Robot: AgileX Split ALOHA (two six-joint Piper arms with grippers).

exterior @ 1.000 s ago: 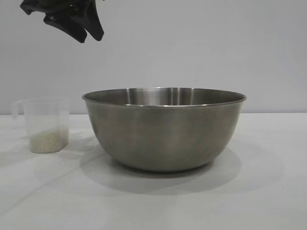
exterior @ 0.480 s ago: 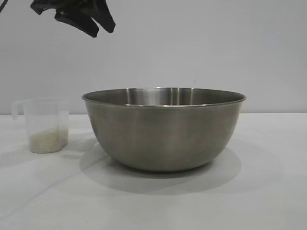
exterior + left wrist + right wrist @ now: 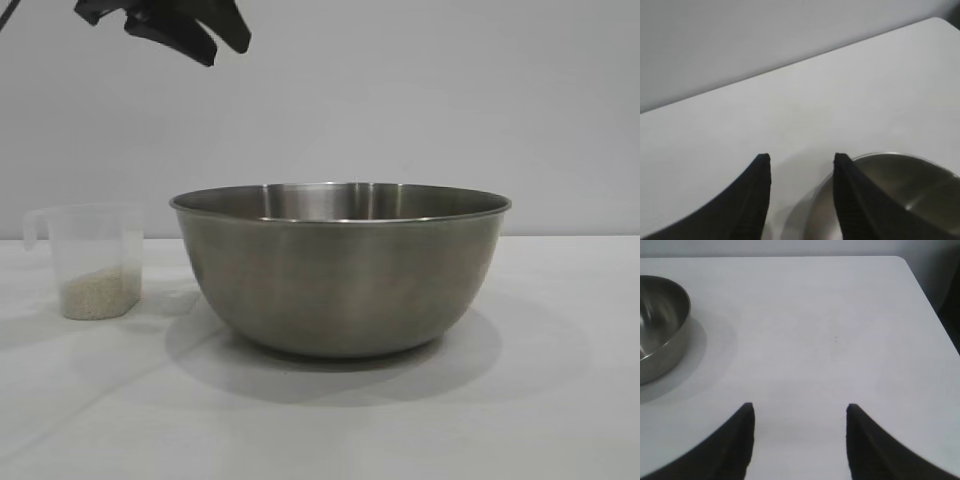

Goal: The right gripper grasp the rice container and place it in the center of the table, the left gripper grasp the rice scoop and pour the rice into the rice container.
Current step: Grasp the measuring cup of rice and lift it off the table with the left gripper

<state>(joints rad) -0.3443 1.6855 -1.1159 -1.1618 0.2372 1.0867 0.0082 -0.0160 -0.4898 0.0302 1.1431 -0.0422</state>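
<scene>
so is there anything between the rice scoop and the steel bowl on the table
No. In the exterior view only a bare strip of table separates the rice scoop from the rice container.

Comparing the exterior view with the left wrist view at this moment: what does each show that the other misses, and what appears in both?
Only the exterior view shows the rice scoop standing on the table beside the rice container, a shallow layer of rice in its bottom. Only the left wrist view shows a rounded corner of the table, and looks down into the container's bare inner wall. Both show the container, the table and the left gripper, open and empty, above the scene.
</scene>
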